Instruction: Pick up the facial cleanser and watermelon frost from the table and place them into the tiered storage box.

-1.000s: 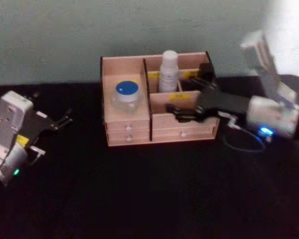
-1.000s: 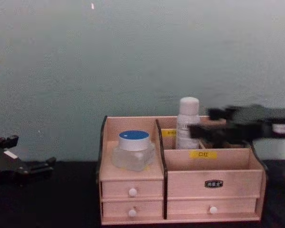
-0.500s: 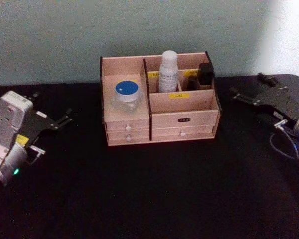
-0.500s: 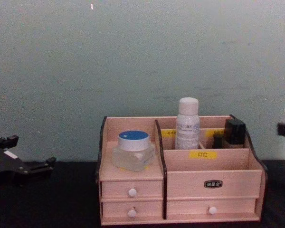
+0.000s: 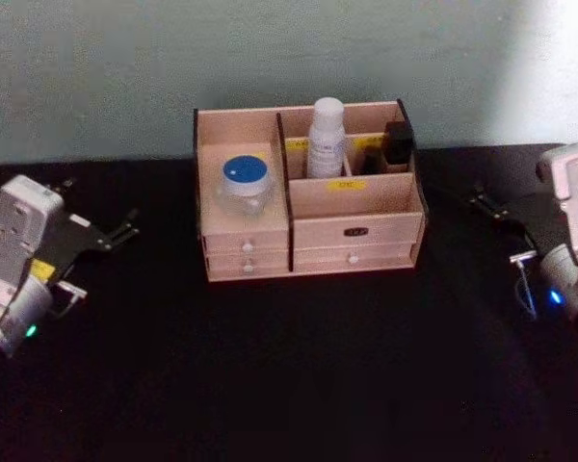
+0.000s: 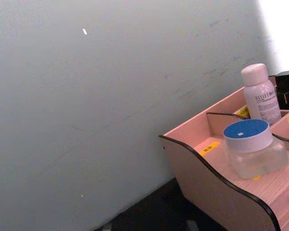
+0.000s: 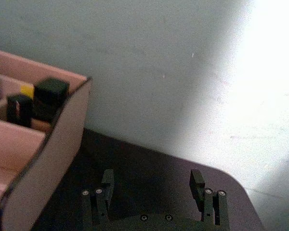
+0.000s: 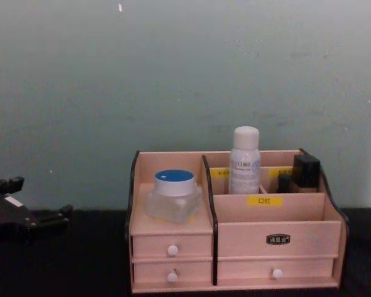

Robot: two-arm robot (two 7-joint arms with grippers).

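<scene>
The white bottle and blue-lidded jar are standing inside the tiered storage box, so the placing seems done. The right gripper is moving beside the box, fingers apart and empty. The left gripper is waiting far left, its fingers unclear.

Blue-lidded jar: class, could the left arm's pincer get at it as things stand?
Probably yes. The jar sits exposed on the storage box's low left tier, and the open left pincer has bare table between.
</scene>
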